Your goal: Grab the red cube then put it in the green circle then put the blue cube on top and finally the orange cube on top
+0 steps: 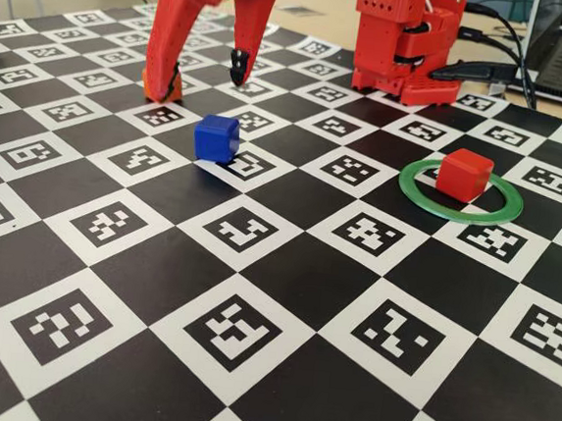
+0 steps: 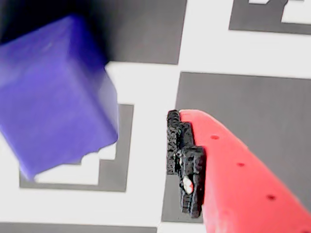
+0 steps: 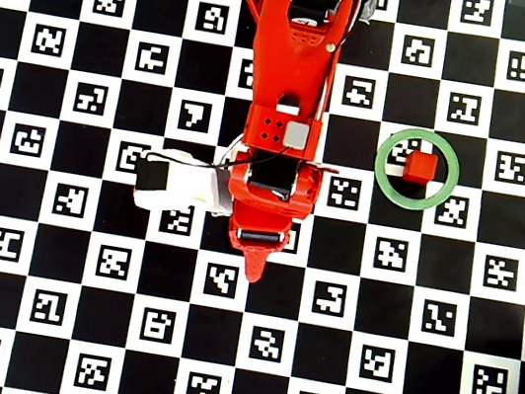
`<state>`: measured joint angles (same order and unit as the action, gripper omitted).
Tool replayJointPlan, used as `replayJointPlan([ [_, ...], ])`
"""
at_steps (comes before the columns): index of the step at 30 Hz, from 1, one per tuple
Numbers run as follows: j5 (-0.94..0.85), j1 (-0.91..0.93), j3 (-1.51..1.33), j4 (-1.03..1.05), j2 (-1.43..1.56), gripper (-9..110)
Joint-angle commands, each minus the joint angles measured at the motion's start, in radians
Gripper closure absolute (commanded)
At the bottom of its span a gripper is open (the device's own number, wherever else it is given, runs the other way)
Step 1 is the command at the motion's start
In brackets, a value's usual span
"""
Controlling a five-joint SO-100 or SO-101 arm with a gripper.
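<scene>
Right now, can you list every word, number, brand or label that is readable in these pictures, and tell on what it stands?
None: no words or numbers are visible.
The board carries only coded square markers, not text.
The red cube and blue cube are unmarked.

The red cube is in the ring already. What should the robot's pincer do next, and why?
Probably ease the pincer forward and down so its open fingers straddle the blue cube, then close. The red cube already sits inside the green circle, so blue is next. In the fixed view the pincer stands just behind the blue cube, not touching it; the wrist view shows the cube beside one finger.
</scene>
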<state>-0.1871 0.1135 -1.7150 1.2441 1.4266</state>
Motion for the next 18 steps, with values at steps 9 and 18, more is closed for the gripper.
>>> replayJointPlan([
  [9, -0.026, 0.005, -0.029, -0.13, -0.034, 55],
  [18, -0.032, 0.003, -0.031, -0.163, -0.077, 55],
])
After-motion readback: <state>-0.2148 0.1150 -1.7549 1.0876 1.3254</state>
